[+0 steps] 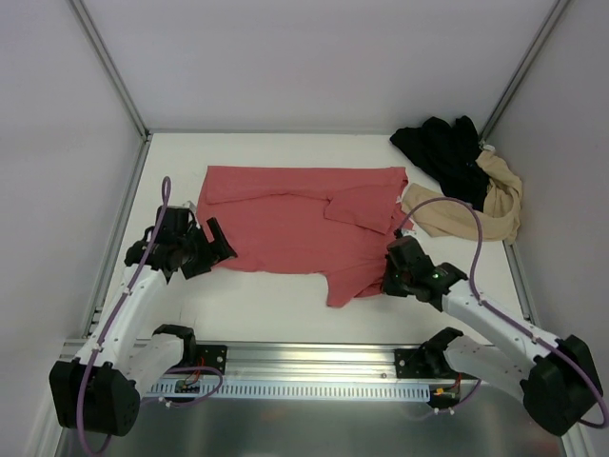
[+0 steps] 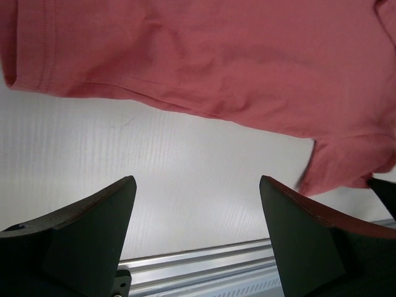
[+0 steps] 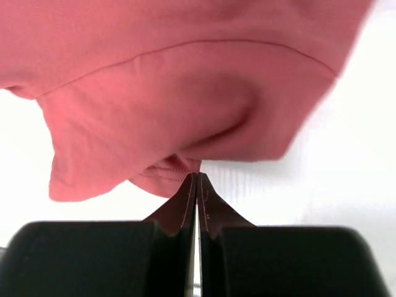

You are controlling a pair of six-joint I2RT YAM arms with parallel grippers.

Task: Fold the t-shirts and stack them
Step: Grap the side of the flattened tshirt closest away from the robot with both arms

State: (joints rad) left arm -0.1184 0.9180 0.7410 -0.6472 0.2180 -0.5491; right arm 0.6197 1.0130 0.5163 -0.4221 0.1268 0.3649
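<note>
Right jaws pinch coral-red t-shirt (image 1: 285, 224); left jaws apart

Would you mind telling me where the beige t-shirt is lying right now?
In the top view, the beige t-shirt lies crumpled at the far right, against the black t-shirt and just right of the coral-red t-shirt.

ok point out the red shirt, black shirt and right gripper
red shirt (image 1: 285, 224), top view, mid body
black shirt (image 1: 445, 152), top view, mid heap
right gripper (image 3: 197, 180), right wrist view, shut fingertips

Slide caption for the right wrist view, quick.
Right gripper pinched shut on a fold of the coral-red t-shirt above the white table.
</note>
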